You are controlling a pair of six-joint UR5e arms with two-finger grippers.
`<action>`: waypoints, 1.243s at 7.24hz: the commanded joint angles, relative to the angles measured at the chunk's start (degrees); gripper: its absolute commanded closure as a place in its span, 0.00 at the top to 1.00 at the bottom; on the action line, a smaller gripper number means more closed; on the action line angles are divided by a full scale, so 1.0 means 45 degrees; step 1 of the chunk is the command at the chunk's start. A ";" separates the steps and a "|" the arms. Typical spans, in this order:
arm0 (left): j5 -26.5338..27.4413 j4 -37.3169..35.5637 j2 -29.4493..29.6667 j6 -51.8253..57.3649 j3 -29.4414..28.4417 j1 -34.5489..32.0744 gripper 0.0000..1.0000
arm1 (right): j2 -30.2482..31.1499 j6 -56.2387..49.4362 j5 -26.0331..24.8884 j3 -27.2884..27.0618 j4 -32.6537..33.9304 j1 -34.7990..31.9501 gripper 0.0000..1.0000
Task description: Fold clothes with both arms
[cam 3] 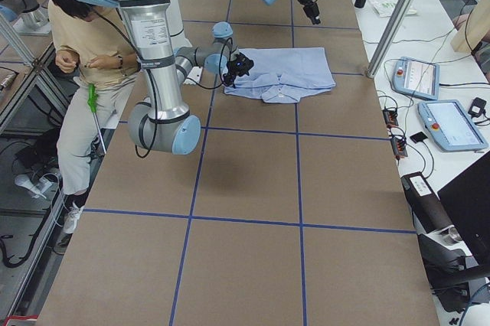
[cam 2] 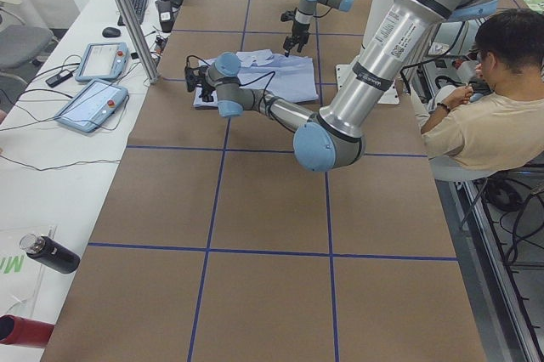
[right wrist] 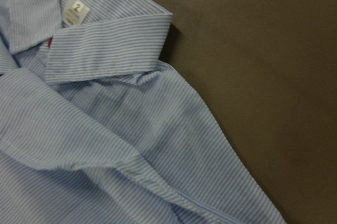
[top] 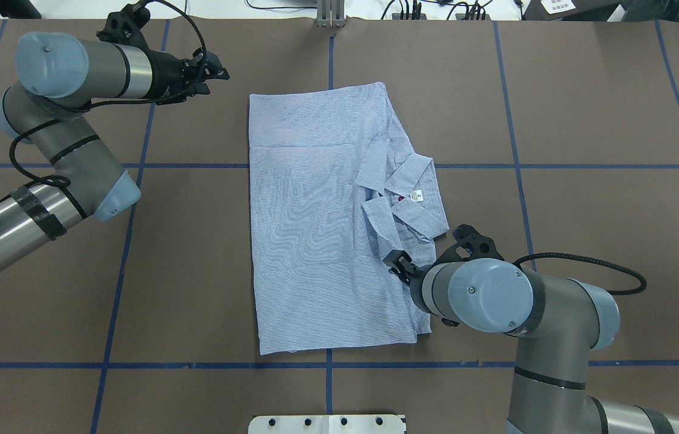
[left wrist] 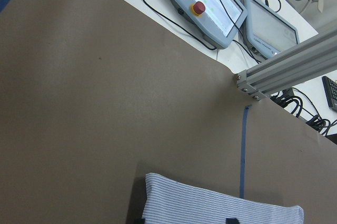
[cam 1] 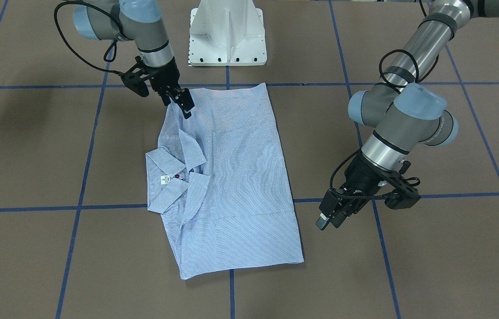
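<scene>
The shirt (top: 309, 229) lies folded flat on the table (top: 586, 241) directly in front of the white pedestal base (cam 1: 227, 40), with its collar (top: 409, 181) on the right arm's side. The right gripper (cam 1: 186, 106) sits over the shirt edge at the end nearer the base (its jaws are apart). The left gripper (cam 1: 328, 220) hovers off the cloth beside the corner farthest from the base, fingertips (left wrist: 230, 220) apart.

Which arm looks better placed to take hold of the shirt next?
Probably the right arm: its jaws are at the shirt's collar-side edge, while the left arm's jaws hang over bare table, apart from the shirt.
</scene>
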State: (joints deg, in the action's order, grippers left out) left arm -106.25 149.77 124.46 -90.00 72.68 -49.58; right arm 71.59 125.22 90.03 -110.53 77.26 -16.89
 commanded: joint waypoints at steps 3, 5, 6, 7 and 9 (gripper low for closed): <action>0.0017 -0.0019 0.0000 0.0000 -0.0018 0.0002 0.59 | 0.0438 0.2310 -0.1605 -0.0009 -0.0079 0.1448 0.96; 0.0037 -0.0019 0.0000 -0.0020 -0.0018 0.0002 0.60 | 0.0614 0.2311 -0.1628 0.0010 -0.0080 0.1449 0.91; 0.0037 -0.0019 0.0000 -0.0020 0.0001 0.0002 0.60 | 0.0654 0.2311 -0.1648 0.0030 -0.0060 0.1449 0.88; 0.0037 -0.0019 0.0000 -0.0020 -0.0018 0.0021 0.60 | 0.0693 0.2311 -0.1648 -0.0047 -0.0060 0.1449 0.87; 0.0037 -0.0019 0.0000 -0.0059 0.0001 0.0002 0.60 | 0.0673 0.2330 -0.1667 -0.0223 -0.0060 0.1604 0.87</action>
State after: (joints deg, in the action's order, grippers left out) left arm -106.08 149.68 124.45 -90.13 72.65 -49.51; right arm 74.60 135.63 82.60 -111.15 76.99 -10.17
